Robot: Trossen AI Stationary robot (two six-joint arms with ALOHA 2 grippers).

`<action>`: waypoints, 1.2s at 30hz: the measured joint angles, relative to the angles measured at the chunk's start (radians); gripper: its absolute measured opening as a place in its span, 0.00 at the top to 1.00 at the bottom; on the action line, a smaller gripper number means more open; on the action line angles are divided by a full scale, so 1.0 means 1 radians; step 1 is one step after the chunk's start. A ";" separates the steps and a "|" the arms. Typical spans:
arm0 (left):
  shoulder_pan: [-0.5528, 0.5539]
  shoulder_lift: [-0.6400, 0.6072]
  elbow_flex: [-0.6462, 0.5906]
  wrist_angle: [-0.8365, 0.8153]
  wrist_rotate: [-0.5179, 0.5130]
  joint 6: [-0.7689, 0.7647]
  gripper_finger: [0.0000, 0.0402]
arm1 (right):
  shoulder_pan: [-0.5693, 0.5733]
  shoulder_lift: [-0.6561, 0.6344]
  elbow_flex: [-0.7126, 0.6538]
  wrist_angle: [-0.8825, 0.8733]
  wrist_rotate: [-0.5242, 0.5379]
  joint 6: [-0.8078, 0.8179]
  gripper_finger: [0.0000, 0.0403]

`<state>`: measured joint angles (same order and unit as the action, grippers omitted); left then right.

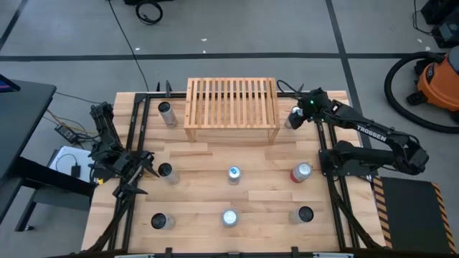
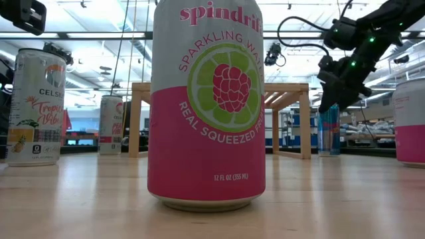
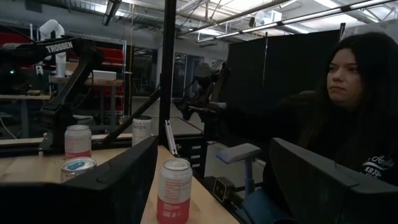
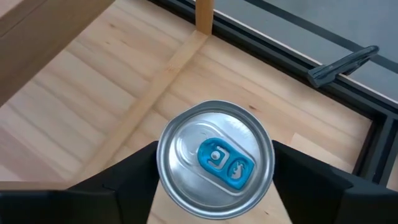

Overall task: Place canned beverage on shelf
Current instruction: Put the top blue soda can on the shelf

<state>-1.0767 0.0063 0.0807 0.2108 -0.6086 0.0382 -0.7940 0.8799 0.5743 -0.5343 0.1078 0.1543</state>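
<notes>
1. Seven loose cans stand on your butcher-block table (image 1: 215, 165); an eighth sits under the right gripper (image 1: 294, 117).
2. Your shelf (image 1: 232, 107) stands at the table's 12 o'clock edge, its slatted top bare.
3. The blue-tabbed can (image 4: 214, 159) stands on the wood just off the shelf's 3 o'clock end, beside a shelf leg.
4. The right gripper hangs directly over that can; its fingers (image 4: 134, 168) sit spread to either side of the rim, and you cannot tell whether they touch it.
5. The left gripper (image 1: 136, 172) waits at the table's 9 o'clock edge, its fingers (image 3: 118, 180) held wide with nothing between them.
6. A pink Spindrift can (image 2: 207, 106) fills the low view; a Celsius can (image 2: 40, 106) stands at its 9 o'clock.
7. Grey floor with dark seam lines surrounds the table, and an orange shop vacuum (image 1: 437, 75) sits at 2 o'clock.
8. Past the table edge, a person in a dark hoodie (image 3: 336, 118) sits among black curtains and ceiling lights.
</notes>
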 joint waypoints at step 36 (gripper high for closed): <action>0.000 0.000 0.000 -0.022 -0.057 -0.081 0.22 | 0.040 0.050 0.543 -0.357 0.082 0.004 0.39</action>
<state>-1.0766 0.0063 0.0807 0.1886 -0.6659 -0.0425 -0.7536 0.9303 1.1171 -0.8912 0.1901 0.1585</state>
